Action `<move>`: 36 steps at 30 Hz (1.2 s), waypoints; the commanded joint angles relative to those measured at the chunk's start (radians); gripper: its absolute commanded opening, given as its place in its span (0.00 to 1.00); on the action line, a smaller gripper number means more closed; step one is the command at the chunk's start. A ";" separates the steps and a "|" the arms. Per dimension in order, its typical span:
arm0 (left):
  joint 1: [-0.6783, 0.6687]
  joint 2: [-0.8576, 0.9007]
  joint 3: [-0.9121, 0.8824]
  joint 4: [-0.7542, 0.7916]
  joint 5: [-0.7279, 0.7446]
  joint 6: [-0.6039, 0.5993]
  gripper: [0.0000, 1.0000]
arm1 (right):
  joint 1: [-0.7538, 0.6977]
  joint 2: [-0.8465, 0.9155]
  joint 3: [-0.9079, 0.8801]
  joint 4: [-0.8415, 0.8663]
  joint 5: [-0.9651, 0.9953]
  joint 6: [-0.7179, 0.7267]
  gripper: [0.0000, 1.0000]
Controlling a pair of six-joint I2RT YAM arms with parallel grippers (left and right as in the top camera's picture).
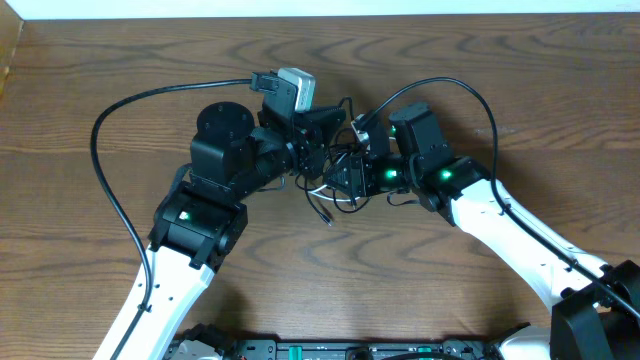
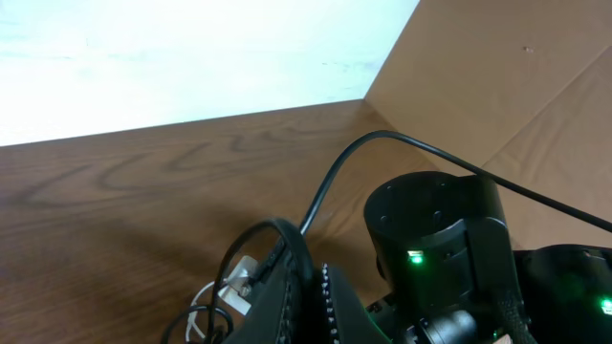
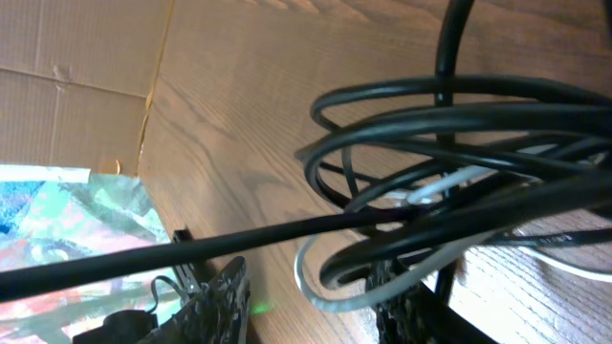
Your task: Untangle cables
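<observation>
The cables (image 1: 340, 178) sit at the centre of the overhead frame, held above the worktop (image 1: 120, 60), as one small knot of black loops. The white cord (image 3: 330, 287) is threaded through them. One loose end trails toward the lower middle. No cord lies apart from the others, so I judge the untangling barely begun, with every strand left to free.

The left gripper (image 2: 308, 298) meets the knot from the upper left. Its jaws are pressed together, with a black loop riding over the tips. The right gripper (image 3: 311, 304) comes in from the right, jaws partly apart with wood showing between them. The loops drape across the gap rather than being clearly pinched.

Both arms crowd the knot and hide much of it. Their own thicker leads (image 1: 105, 170) arc close by and could be mistaken for cables. Cardboard (image 2: 497, 76) stands at the worktop's side edge.
</observation>
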 commanded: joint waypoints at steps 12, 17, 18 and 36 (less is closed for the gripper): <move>-0.003 -0.006 0.011 0.010 -0.002 -0.006 0.08 | 0.073 0.005 0.000 -0.005 0.237 0.056 0.26; -0.003 -0.006 0.011 0.010 -0.002 -0.007 0.08 | 0.095 0.005 0.000 -0.005 0.299 0.079 0.07; -0.003 -0.006 0.011 0.010 -0.002 -0.007 0.08 | 0.098 0.005 0.000 -0.004 0.304 0.079 0.04; -0.003 0.063 0.011 -0.152 -0.179 0.085 0.08 | -0.018 -0.263 0.000 -0.145 0.287 -0.003 0.01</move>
